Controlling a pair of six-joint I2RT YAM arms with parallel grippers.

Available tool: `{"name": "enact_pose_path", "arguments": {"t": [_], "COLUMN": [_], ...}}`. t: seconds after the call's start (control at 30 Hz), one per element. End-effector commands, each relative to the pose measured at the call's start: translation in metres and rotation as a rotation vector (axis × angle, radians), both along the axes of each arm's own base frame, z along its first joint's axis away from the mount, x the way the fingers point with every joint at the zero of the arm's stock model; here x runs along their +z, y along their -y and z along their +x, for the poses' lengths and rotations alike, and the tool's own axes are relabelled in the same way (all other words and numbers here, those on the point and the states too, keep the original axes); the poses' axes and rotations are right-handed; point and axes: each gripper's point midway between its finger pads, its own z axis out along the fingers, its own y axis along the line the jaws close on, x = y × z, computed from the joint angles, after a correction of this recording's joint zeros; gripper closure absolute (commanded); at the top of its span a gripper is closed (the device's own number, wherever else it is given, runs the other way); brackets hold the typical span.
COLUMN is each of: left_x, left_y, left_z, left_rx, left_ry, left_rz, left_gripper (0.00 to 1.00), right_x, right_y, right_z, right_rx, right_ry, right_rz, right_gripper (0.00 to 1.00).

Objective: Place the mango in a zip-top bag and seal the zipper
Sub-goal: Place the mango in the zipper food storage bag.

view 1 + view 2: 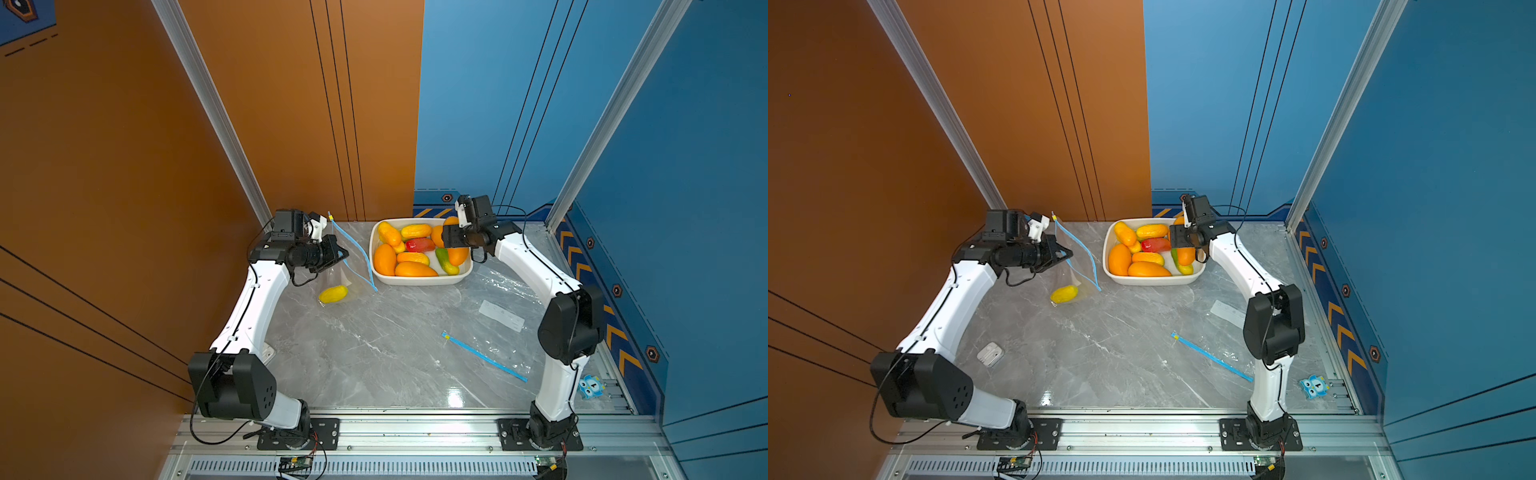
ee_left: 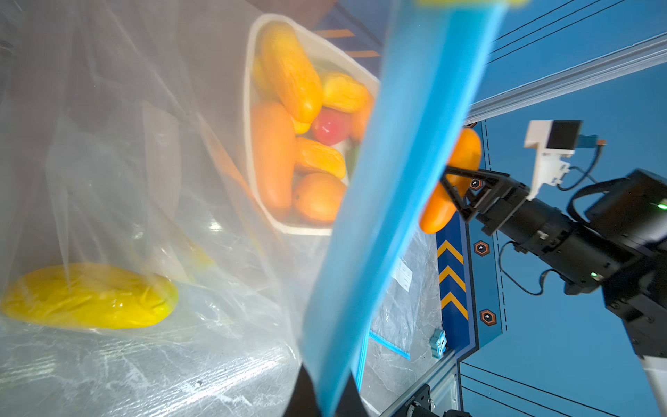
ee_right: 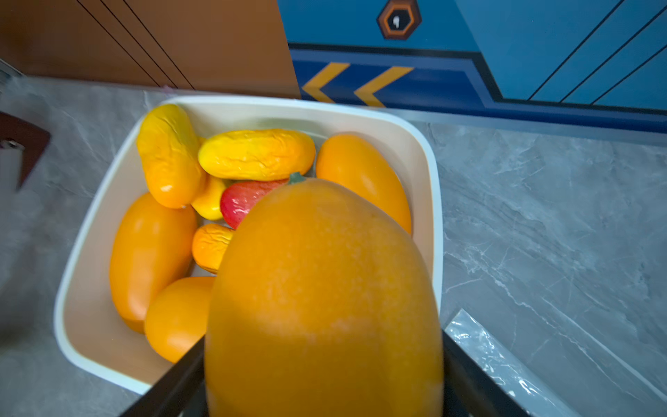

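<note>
Grey marble table (image 1: pixel 374 353), orange mango (image 3: pixel 321 307) held up over the tub (image 1: pixel 419 281)
Right jaws are spread wide around that mango's middle, with its long axis crosswise to them and both ends poking out. The bag (image 2: pixel 144 180) hangs off to the robot's left, past the tub. Left jaws are pinched tight on its blue zipper strip (image 2: pixel 379 216), and a yellow mango (image 1: pixel 333 294) sits in the bottom. Can't tell if the bag mouth is open: the strip is a blurry band up close and the pinch point is cut off.

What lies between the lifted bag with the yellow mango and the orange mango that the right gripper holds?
The white tub of fruit stands between the bag and the orange mango, as both top views show.
</note>
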Motion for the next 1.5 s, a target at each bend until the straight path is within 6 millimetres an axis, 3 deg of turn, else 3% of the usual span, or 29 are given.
{"name": "enact_pose_path", "arguments": {"t": [0.0, 0.1, 0.23, 0.33, 0.57, 0.63, 0.9, 1.13, 1.27, 1.37, 1.47], "left_x": [0.010, 0.015, 0.033, 0.046, 0.065, 0.070, 0.093, 0.103, 0.112, 0.116, 0.118], "left_y": [0.014, 0.029, 0.042, 0.044, 0.048, 0.048, 0.043, 0.041, 0.039, 0.036, 0.033], "left_z": [0.008, 0.011, 0.015, 0.016, 0.013, 0.010, 0.001, -0.009, -0.014, -0.015, -0.015], "left_rx": [-0.028, -0.062, -0.103, -0.104, -0.118, -0.122, -0.147, -0.168, -0.176, -0.172, -0.160], "left_ry": [0.019, 0.022, 0.052, 0.070, 0.087, 0.095, 0.112, 0.118, 0.129, 0.138, 0.141], "left_rz": [-0.011, -0.026, -0.062, -0.082, -0.128, -0.139, -0.213, -0.255, -0.276, -0.280, -0.279], "left_gripper": [1.00, 1.00, 1.00, 1.00, 1.00, 1.00, 1.00, 1.00, 1.00, 1.00, 1.00], "right_x": [0.085, 0.125, 0.172, 0.195, 0.206, 0.202, 0.153, 0.133, 0.107, 0.099, 0.090], "right_y": [-0.043, -0.089, -0.156, -0.182, -0.213, -0.223, -0.247, -0.242, -0.249, -0.247, -0.245], "right_z": [0.002, -0.021, -0.076, -0.097, -0.121, -0.125, -0.130, -0.120, -0.125, -0.129, -0.119], "right_rx": [0.075, 0.228, 0.470, 0.574, 0.718, 0.765, 0.936, 0.994, 1.079, 1.122, 1.089], "right_ry": [0.268, 0.415, 0.627, 0.712, 0.790, 0.787, 0.743, 0.715, 0.660, 0.624, 0.586], "right_rz": [0.260, 0.450, 0.631, 0.742, 0.811, 0.774, 0.577, 0.524, 0.346, 0.312, 0.257], "right_gripper": [0.62, 0.63, 0.66, 0.68, 0.69, 0.70, 0.69, 0.67, 0.63, 0.59, 0.59]}}
